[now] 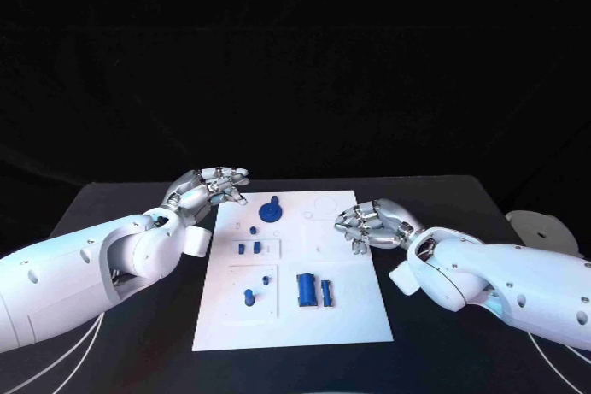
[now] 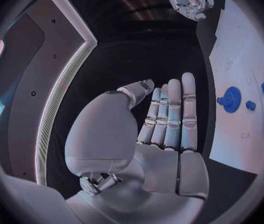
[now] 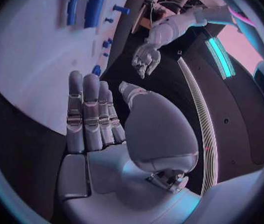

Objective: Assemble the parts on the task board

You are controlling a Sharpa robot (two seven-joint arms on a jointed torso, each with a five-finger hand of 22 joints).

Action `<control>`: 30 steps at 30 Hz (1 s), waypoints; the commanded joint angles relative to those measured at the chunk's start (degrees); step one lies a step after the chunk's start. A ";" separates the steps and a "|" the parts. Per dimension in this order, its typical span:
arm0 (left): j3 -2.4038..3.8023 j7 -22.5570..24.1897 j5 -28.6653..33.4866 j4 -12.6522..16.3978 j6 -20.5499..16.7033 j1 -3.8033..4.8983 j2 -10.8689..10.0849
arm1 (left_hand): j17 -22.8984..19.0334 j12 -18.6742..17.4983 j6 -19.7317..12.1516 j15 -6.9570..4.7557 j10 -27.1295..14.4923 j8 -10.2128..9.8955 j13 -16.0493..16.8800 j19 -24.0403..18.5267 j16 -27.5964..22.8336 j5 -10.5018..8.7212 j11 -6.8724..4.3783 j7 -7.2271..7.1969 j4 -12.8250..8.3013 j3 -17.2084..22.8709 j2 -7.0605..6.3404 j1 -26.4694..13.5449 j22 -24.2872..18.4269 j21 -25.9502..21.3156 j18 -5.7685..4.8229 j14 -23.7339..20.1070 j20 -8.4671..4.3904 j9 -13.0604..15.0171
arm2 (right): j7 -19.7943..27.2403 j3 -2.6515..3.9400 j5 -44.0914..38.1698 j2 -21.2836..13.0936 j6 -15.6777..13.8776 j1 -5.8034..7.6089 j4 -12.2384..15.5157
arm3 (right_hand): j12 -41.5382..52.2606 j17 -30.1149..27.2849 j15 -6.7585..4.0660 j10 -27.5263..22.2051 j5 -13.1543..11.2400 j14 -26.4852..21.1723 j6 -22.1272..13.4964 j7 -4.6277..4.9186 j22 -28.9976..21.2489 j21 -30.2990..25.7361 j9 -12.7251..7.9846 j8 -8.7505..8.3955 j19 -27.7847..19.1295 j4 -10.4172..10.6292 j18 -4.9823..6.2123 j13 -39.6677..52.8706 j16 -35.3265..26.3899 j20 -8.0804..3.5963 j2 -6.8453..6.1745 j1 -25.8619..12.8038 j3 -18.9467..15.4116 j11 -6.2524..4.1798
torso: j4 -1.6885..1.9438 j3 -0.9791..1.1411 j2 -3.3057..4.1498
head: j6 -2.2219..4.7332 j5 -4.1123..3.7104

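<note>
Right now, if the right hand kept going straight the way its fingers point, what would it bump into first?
Probably the white task board: the right hand points its fingers over it. Height above it is unclear, so it may pass over it towards the small blue parts.

Matt board, glossy arms, metallic hands

The task board (image 1: 357,308) looks smooth, matt white; its blue parts (image 1: 306,291) look like plastic. The black table (image 1: 468,343) is dull. Both hands (image 1: 212,187) (image 1: 372,225) gleam silver, like metal, on glossy white arms (image 1: 74,274).

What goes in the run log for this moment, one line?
left hand: open, at board's far left corner | right hand: open, over board's right edge | task board: blue parts untouched
</note>
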 commanded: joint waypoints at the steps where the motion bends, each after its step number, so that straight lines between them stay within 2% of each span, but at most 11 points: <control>1: 0.02 4.08 1.64 -1.65 -2.68 -0.35 1.29 | -2.03 -1.87 -2.20 1.32 -2.16 -1.12 -1.18 -2.57 -4.38 0.28 0.96 0.74 0.52 0.29 -0.27 -0.55 -1.76 -3.29 -0.30 -3.11 0.98 -0.27 | 9.01 0.22 13.00 2.12 3.29 0.30 -4.74 | -7.44 -3.20 2.53 -5.29 -0.32 -6.95 -5.71 1.52 -5.34 -5.83 -3.16 -4.27 -4.80 -1.29 -0.15 -7.42 -8.77 2.01 -1.51 0.46 2.03 2.18 | 0.19 -0.70 -1.49 | 1.81 -0.22; 3: 0.03 5.58 2.60 -2.98 -3.65 -0.61 2.23 | -5.15 -3.93 -4.18 3.00 -3.53 -1.76 -2.76 -5.85 -11.50 0.20 2.16 1.04 0.78 0.42 -0.48 -0.31 -4.88 -8.83 -0.70 -7.41 2.64 -0.47 | 10.60 0.48 15.70 3.98 5.41 0.44 -8.52 | -10.11 -6.44 4.80 -5.98 -0.96 -13.56 -5.26 2.32 -10.16 -7.58 -4.53 -4.72 -10.21 -2.84 -0.56 -12.79 -14.64 4.10 -1.45 0.08 2.71 3.65 | 0.18 -0.69 -1.66 | 2.71 -0.11; 7: 0.03 7.16 3.69 -5.48 -4.36 -1.07 3.98 | -8.08 -6.90 -4.03 4.41 -2.99 -1.20 -3.04 -7.84 -19.60 0.27 2.62 0.58 1.51 0.59 -0.39 -0.41 -9.49 -16.31 -0.55 -9.28 4.77 -0.64 | 12.57 0.80 19.04 6.63 8.34 0.55 -13.83 | -12.88 -10.31 6.37 -6.72 -1.70 -17.01 -3.16 3.18 -16.41 -7.59 -6.80 -5.08 -13.68 -5.17 0.16 -19.91 -19.30 6.32 -0.94 -0.97 3.21 4.83 | 0.20 -0.57 -2.03 | 3.59 0.04; 9: 0.03 7.76 4.29 -6.90 -4.45 -1.52 5.02 | -9.69 -11.10 -4.03 5.04 -1.67 -1.50 -3.09 -8.69 -25.91 0.28 2.90 0.60 2.04 1.23 -0.68 -0.33 -13.86 -22.94 0.15 -8.66 6.76 -1.40 | 13.53 0.95 20.11 7.80 9.72 0.59 -16.26 | -13.63 -11.98 6.52 -5.92 -1.64 -17.20 -2.36 3.32 -19.01 -7.48 -7.96 -5.46 -14.27 -6.25 0.49 -22.87 -21.04 7.03 -0.53 -1.50 3.59 4.99 | 0.33 -0.47 -2.26 | 3.95 0.14; 16: 0.04 8.62 5.15 -9.05 -4.56 -2.72 6.70 | -11.10 -17.31 -3.27 5.72 1.32 -2.01 -3.05 -7.34 -34.53 0.30 3.18 0.90 2.48 1.45 -0.63 -0.12 -18.89 -30.09 0.06 -7.64 7.49 -2.42 | 14.91 1.18 21.37 9.56 11.99 0.63 -20.32 | -15.84 -15.58 6.83 -2.76 -2.08 -15.23 -0.33 3.29 -25.79 -7.52 -10.66 -6.68 -15.99 -8.81 0.70 -29.74 -25.29 7.60 0.52 -2.74 4.86 4.92 | 0.38 -0.01 -2.49 | 4.31 0.99; 17: -0.02 5.83 3.39 -8.72 -3.79 -2.60 6.38 | -18.71 -28.09 -51.05 -3.97 -52.47 -16.80 -6.61 -52.95 -55.91 -10.50 -7.70 -11.26 -0.96 -31.70 9.20 -22.85 -25.88 -41.04 -10.22 -52.20 -8.86 -15.05 | 11.61 1.15 18.37 9.27 7.71 0.61 -19.66 | -28.05 -33.75 -1.31 -56.42 -8.98 -69.57 -48.45 -9.71 -59.03 -11.14 -36.48 -14.58 -64.30 -13.50 -9.79 -39.96 -41.21 -7.20 6.72 -23.94 -22.25 -5.28 | 0.33 -0.34 -2.33 | 4.21 0.61; 20: -0.11 5.83 3.33 -8.36 -4.50 -2.52 6.39 | -18.71 -28.09 -51.05 -3.97 -52.47 -16.80 -6.61 -52.95 -55.91 -10.50 -7.70 -11.26 -0.96 -31.70 9.20 -27.24 -25.88 -41.04 -10.22 -52.20 -8.86 -15.05 | 11.79 1.31 18.71 9.14 7.00 0.50 -19.11 | -28.05 -33.75 -1.31 -56.42 -8.98 -69.57 -48.45 -9.71 -59.03 -11.14 -36.48 -14.58 -64.30 -13.50 -9.79 -39.96 -41.21 -7.20 6.72 -28.37 -22.25 -5.28 | 0.68 -0.20 -2.66 | 4.47 0.50; 23: -0.34 5.81 3.19 -7.47 -6.25 -2.32 6.43 | -18.71 -28.09 -51.05 -3.97 -52.47 -16.80 -6.61 -52.95 -55.91 -10.50 -7.70 -11.26 -0.96 -31.70 9.20 -32.70 -25.88 -41.04 -10.22 -52.20 -8.86 -15.05 | 12.25 1.72 19.56 8.79 5.25 0.21 -17.77 | -28.05 -33.75 -1.31 -56.42 -8.98 -69.57 -48.45 -9.71 -59.03 -11.14 -36.48 -14.58 -64.30 -13.50 -9.79 -39.96 -41.21 -7.20 6.72 -33.59 -22.25 -5.28 | 1.56 0.16 -3.48 | 5.11 0.24; 24: -0.50 5.80 3.08 -6.84 -7.48 -2.19 6.46 | -18.71 -28.09 -51.05 -3.97 -52.47 -16.80 -6.61 -52.95 -55.91 -10.50 -7.70 -11.26 -0.96 -31.70 9.20 -35.01 -25.88 -41.04 -10.22 -52.20 -8.86 -15.05 | 12.57 2.00 20.15 8.55 4.02 0.00 -16.82 | -28.05 -33.75 -1.31 -56.42 -8.98 -69.57 -48.45 -9.71 -59.03 -11.14 -36.48 -14.58 -64.30 -13.50 -9.79 -39.96 -41.21 -7.20 6.72 -74.28 -22.25 -5.28 | 1.96 0.32 -3.85 | 5.40 0.12; 25: -0.63 5.79 3.00 -6.33 -8.48 -2.08 6.48 | -18.71 -28.09 -51.05 -3.97 -52.47 -16.80 -6.61 -52.95 -55.91 -10.50 -7.70 -11.26 -0.96 -31.70 9.20 -75.67 -25.88 -41.04 -10.22 -52.20 -8.86 -15.05 | 12.83 2.23 20.63 8.36 3.02 -0.16 -16.06 | -28.05 -33.75 -1.31 -56.42 -8.98 -69.57 -48.45 -9.71 -59.03 -11.14 -36.48 -14.58 -64.30 -13.50 -9.79 -39.96 -41.21 -7.20 6.72 -74.28 -22.25 -5.28 | 2.54 0.56 -4.40 | 5.82 -0.06; 30: -1.49 5.74 2.45 -3.00 -14.99 -1.34 6.62 | -18.71 -28.09 -51.05 -3.97 -52.47 -16.80 -6.61 -52.95 -55.91 -10.50 -7.70 -11.26 -0.96 -31.70 9.20 -75.67 -25.88 -41.04 -10.22 -52.20 -8.86 -15.05 | 14.54 3.74 23.77 7.08 -3.49 -1.24 -11.05 | -28.05 -33.75 -1.31 -56.42 -8.98 -69.57 -48.45 -9.71 -59.03 -11.14 -36.48 -14.58 -64.30 -13.50 -9.79 -39.96 -41.21 -7.20 6.72 -74.28 -22.25 -5.28 | 3.54 0.96 -5.34 | 6.55 -0.36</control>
